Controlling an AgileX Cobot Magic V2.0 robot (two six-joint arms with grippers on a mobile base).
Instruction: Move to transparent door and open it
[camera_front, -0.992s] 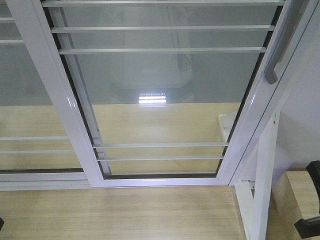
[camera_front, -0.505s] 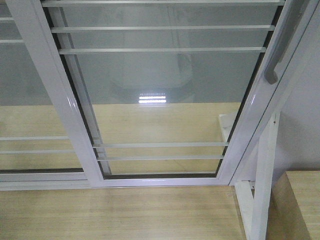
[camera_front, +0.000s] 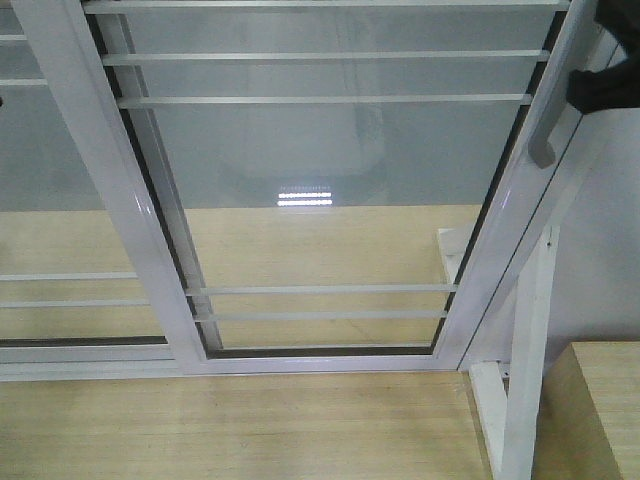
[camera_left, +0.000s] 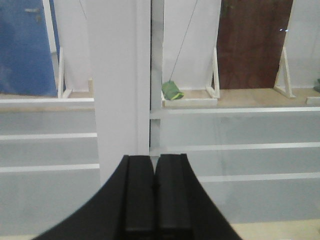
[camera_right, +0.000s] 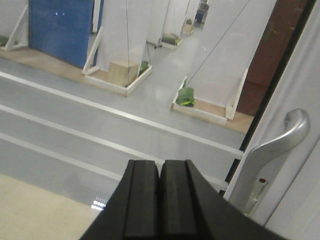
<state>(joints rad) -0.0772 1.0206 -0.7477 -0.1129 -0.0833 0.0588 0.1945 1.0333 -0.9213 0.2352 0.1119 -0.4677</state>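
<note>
The transparent door (camera_front: 330, 170) fills the front view, clear glass in a glossy white frame with thin white bars. Its curved grey handle (camera_front: 548, 135) runs up the right stile. A black part of my right arm (camera_front: 608, 88) shows at the top right, just beside the handle's upper part. In the right wrist view my right gripper (camera_right: 160, 166) is shut and empty, facing the glass, with the handle (camera_right: 282, 137) and its lock plate (camera_right: 255, 192) to its right, apart from the fingers. My left gripper (camera_left: 153, 161) is shut and empty, facing a white frame post (camera_left: 117, 90).
A second white-framed glass panel (camera_front: 50, 180) overlaps on the left. A bare white jamb post (camera_front: 528, 340) and a wooden box (camera_front: 595, 410) stand at the lower right. Beyond the glass are a blue panel (camera_right: 60, 30), a brown door (camera_left: 252, 42) and a cardboard box (camera_right: 123, 72).
The right arm has gone from the lower right corner of the front view and risen; it now shows at the top right beside the handle. The door has not moved.
</note>
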